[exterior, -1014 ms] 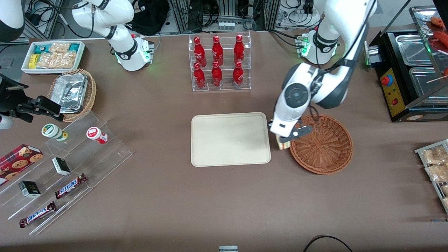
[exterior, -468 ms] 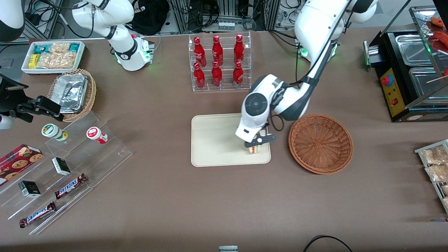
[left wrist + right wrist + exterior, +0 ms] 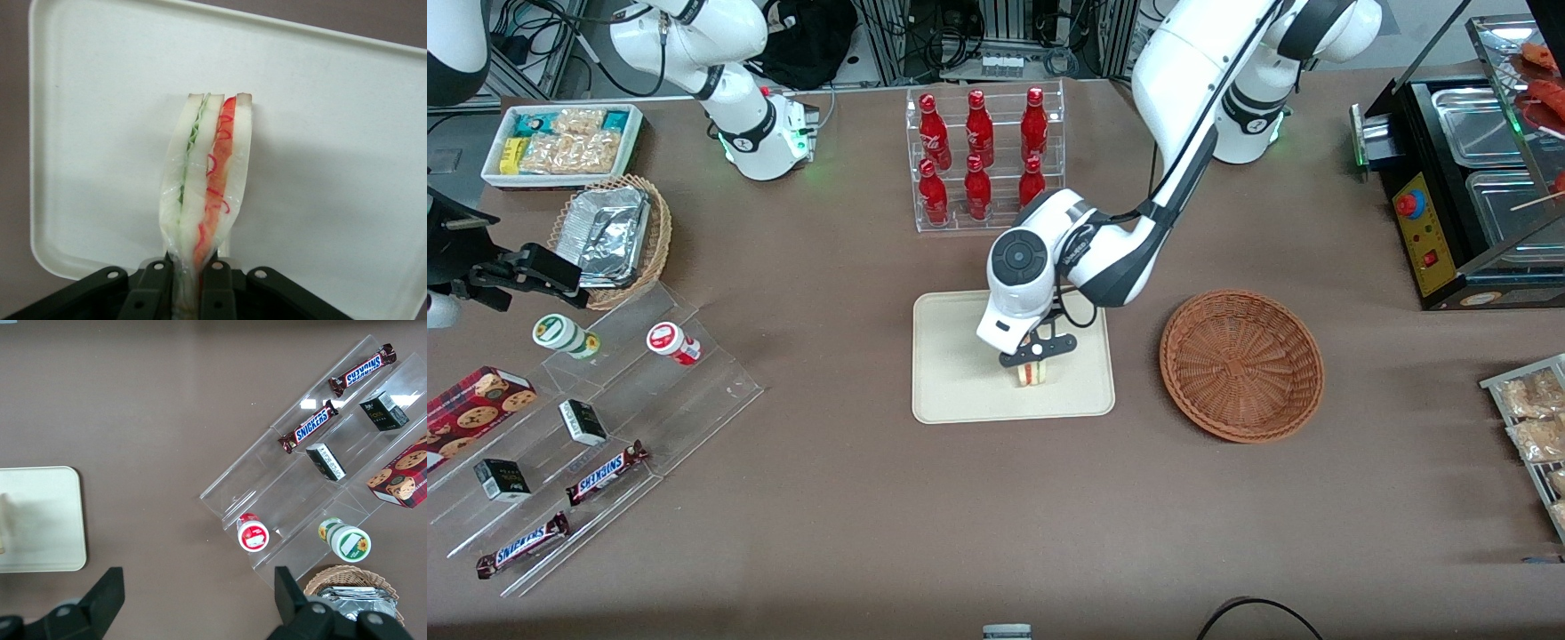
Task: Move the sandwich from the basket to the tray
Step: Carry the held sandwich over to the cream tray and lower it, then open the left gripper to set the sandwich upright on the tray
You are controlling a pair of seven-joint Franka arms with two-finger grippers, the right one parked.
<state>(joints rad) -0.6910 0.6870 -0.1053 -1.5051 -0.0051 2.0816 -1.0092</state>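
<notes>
My left gripper (image 3: 1033, 359) hangs over the cream tray (image 3: 960, 356), shut on the sandwich (image 3: 1032, 374), a wrapped white wedge with red and green filling. In the left wrist view the sandwich (image 3: 207, 180) stands on edge between the black fingers (image 3: 155, 293), its lower end pinched by my gripper (image 3: 188, 290), with the tray (image 3: 333, 133) beneath it. I cannot tell whether the sandwich touches the tray surface. The reddish-brown wicker basket (image 3: 1241, 364) sits beside the tray, toward the working arm's end, with nothing in it.
A clear rack of red bottles (image 3: 983, 160) stands farther from the front camera than the tray. A tan basket with foil containers (image 3: 611, 238), a white snack bin (image 3: 560, 142) and a stepped acrylic shelf (image 3: 596, 418) lie toward the parked arm's end. A black appliance (image 3: 1463, 178) sits at the working arm's end.
My gripper carried the sandwich from the basket's rim across onto the tray, then farther toward the tray's middle. The basket stays put and holds nothing.
</notes>
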